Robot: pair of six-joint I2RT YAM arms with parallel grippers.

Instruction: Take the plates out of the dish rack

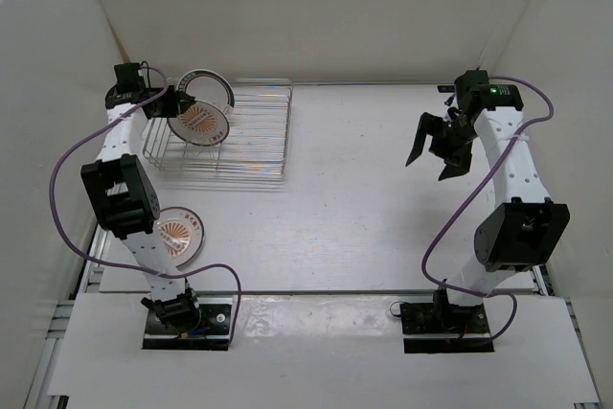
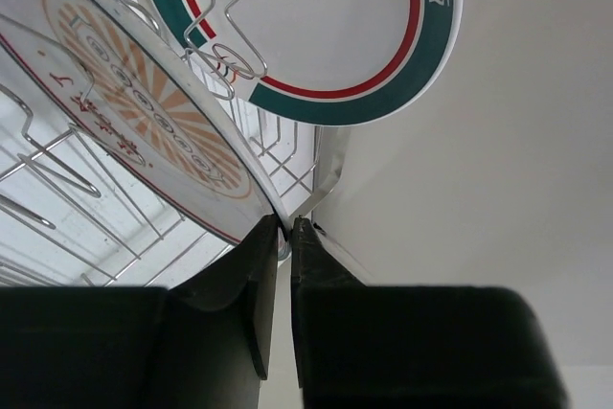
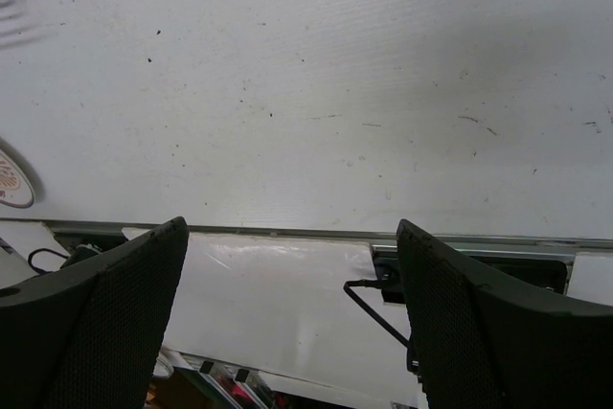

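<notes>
The silver wire dish rack (image 1: pixel 251 141) stands at the far left of the table. An orange sunburst plate (image 1: pixel 199 122) leans in it, and behind it stands the teal-rimmed plate (image 1: pixel 208 83). My left gripper (image 1: pixel 178 102) is shut on the rim of the sunburst plate. In the left wrist view its jaws (image 2: pixel 285 229) pinch that plate's edge (image 2: pixel 124 112), with the teal-rimmed plate (image 2: pixel 335 35) and the rack wires (image 2: pixel 57 179) beyond. A second sunburst plate (image 1: pixel 180 232) lies flat on the table by the left arm. My right gripper (image 1: pixel 433 148) is open and empty above the right side.
White walls close in the table on the left, back and right. The left arm's purple cable loops over the near left. In the right wrist view the open gripper (image 3: pixel 292 265) hangs over the table top, and the flat plate (image 3: pixel 11 179) shows at the left border.
</notes>
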